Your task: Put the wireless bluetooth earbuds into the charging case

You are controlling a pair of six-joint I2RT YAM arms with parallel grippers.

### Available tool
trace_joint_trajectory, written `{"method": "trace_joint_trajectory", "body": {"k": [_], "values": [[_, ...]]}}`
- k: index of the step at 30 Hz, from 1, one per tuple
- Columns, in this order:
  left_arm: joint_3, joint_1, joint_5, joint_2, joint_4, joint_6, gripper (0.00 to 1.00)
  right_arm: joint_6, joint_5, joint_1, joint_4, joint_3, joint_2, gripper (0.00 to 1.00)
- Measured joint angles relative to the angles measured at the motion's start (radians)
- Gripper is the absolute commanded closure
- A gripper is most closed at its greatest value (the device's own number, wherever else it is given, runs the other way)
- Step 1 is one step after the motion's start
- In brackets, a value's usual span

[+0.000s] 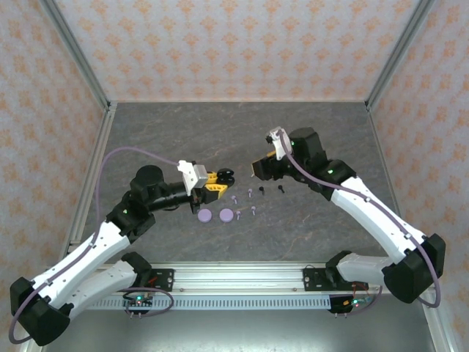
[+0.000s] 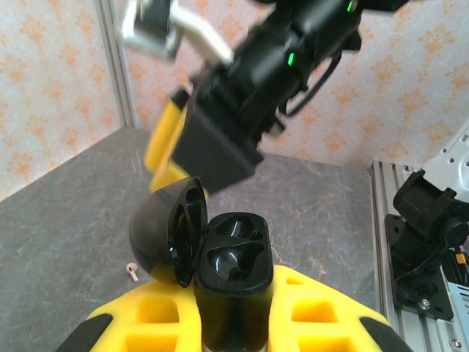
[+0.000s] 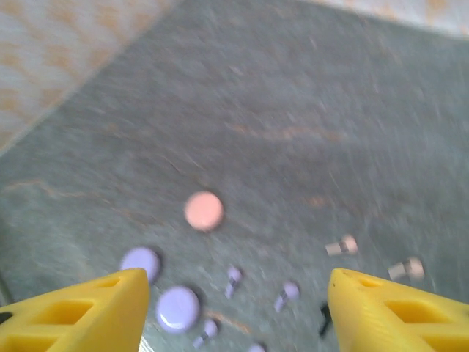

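Note:
My left gripper (image 1: 222,178) is shut on a black charging case (image 2: 233,257), held upright between its yellow fingers (image 2: 322,315). The case's lid (image 2: 163,233) is flipped open to the left and both sockets are empty. Small earbuds lie on the table beyond it: lavender ones (image 3: 233,279) (image 3: 287,293), pink ones (image 3: 341,246) (image 3: 407,269) and two black ones (image 3: 325,319). Another pink earbud (image 2: 133,271) lies left of the case. My right gripper (image 1: 258,167) hovers above the earbuds, open, with nothing between its fingers (image 3: 95,308).
Two lavender discs (image 1: 205,215) (image 1: 227,215) lie near the earbuds, and a pink disc (image 3: 203,210) lies a little farther off. The right arm's wrist (image 2: 220,139) hangs close above and behind the open case. Patterned walls enclose the grey table (image 1: 234,125).

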Motion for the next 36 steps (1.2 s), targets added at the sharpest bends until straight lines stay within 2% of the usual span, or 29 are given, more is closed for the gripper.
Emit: {"method": "trace_joint_trajectory", "body": {"k": [2,5,9,11,16,23,36], "values": [[0.000,-0.001,-0.001,-0.006,0.000,0.004,1.00,0.050,0.049,-0.004,-0.020,-0.033,0.020,0.43],[0.000,-0.006,-0.004,-0.008,0.000,0.008,1.00,0.104,0.097,-0.012,-0.042,-0.046,0.082,0.43],[-0.006,-0.006,-0.004,-0.011,0.000,0.010,1.00,0.159,0.113,-0.032,-0.105,-0.006,0.237,0.60],[-0.006,-0.009,-0.007,-0.011,0.000,0.010,1.00,0.172,0.116,-0.042,-0.165,0.059,0.361,0.63],[-0.006,-0.013,-0.021,-0.020,0.000,0.010,1.00,0.188,0.124,-0.047,-0.225,0.148,0.553,0.67],[-0.007,-0.013,-0.026,-0.028,-0.001,0.011,1.00,0.203,0.139,-0.047,-0.259,0.241,0.697,0.67],[-0.007,-0.013,-0.031,-0.028,-0.001,0.011,1.00,0.203,0.138,-0.021,-0.269,0.277,0.757,0.66]]}}
